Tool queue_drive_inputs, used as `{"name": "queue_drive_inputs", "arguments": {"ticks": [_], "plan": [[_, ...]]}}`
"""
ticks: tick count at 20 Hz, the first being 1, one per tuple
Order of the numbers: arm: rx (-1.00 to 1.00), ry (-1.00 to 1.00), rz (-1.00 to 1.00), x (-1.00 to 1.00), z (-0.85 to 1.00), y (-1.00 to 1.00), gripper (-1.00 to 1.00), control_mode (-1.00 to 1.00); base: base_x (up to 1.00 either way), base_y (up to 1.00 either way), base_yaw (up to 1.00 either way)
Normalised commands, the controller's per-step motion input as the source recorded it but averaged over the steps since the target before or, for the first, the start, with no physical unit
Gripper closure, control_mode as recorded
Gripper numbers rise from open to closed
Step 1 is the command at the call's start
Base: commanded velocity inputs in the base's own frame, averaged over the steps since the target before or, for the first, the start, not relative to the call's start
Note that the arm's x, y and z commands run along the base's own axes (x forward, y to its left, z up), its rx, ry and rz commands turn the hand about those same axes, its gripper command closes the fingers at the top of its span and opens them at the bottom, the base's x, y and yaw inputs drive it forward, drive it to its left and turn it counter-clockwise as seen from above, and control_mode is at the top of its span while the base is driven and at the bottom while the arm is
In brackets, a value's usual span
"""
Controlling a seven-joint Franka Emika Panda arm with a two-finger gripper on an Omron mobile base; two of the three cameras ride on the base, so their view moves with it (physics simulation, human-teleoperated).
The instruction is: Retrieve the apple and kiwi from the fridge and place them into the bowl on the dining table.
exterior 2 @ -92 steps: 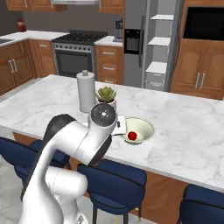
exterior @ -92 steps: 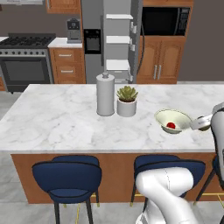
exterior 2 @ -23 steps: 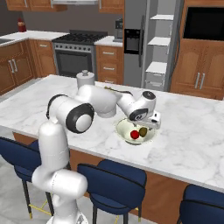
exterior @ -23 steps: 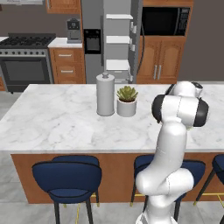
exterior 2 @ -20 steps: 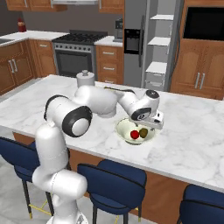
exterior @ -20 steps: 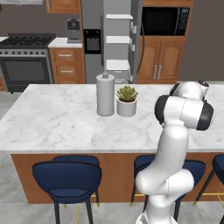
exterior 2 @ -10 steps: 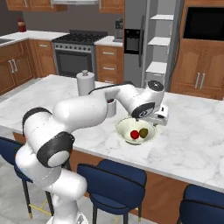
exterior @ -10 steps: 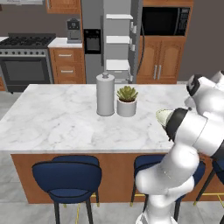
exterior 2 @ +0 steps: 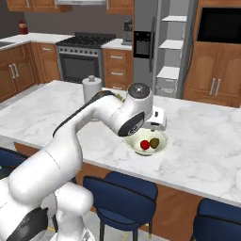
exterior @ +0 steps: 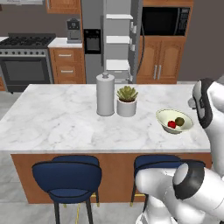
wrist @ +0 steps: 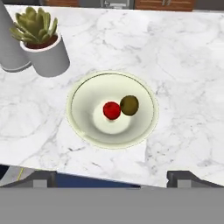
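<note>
since a moment ago my arm has lifted off the bowl (wrist: pixel 112 109); apple (wrist: pixel 111 110) and kiwi (wrist: pixel 129 105) lie touching inside it on the dining table (wrist: pixel 183 78). my gripper (wrist: pixel 112 178) stays spread, empty; i rise straight, clear of the rim.

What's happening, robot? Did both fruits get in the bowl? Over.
Gripper open, empty, above the bowl. Apple and kiwi both in the bowl, touching. Nothing in the way. Over.
</note>
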Motion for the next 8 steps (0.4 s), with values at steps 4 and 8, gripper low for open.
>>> {"name": "queue_drive_inputs", "arguments": {"ticks": [4,8], "plan": [[-0.16,-0.1,0.0,-0.56,0.04,1.0,-1.0,-1.0,0.0,0.0,0.0],[-0.12,-0.04,0.0,-0.48,0.01,0.91,-1.0,-1.0,0.0,0.0,0.0]]}}
